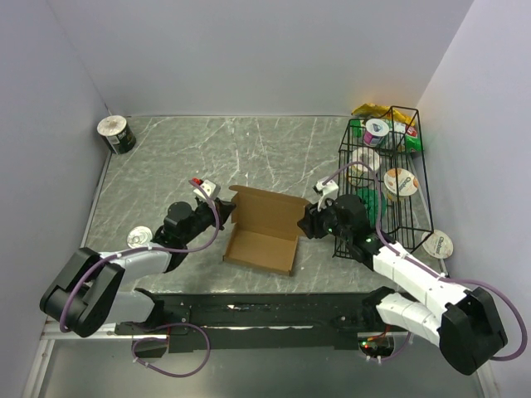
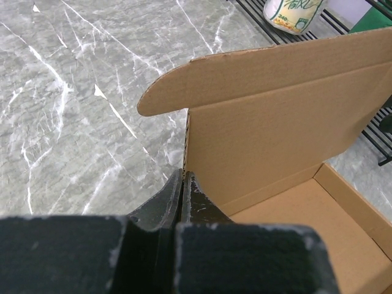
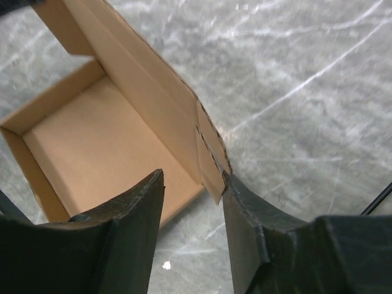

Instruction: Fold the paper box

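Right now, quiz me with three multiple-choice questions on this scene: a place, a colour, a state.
1. The black wire basket stands: A left of the brown cardboard paper box; B right of it; C on it.
2. The veined stone table is: A grey; B red; C yellow.
3. The right gripper is: A shut on the box; B open astride the box's side flap; C out of view.
Answers: B, it stands at the table's right edge; A, grey marbling shows; B, the wrist view shows parted fingers flanking the flap.
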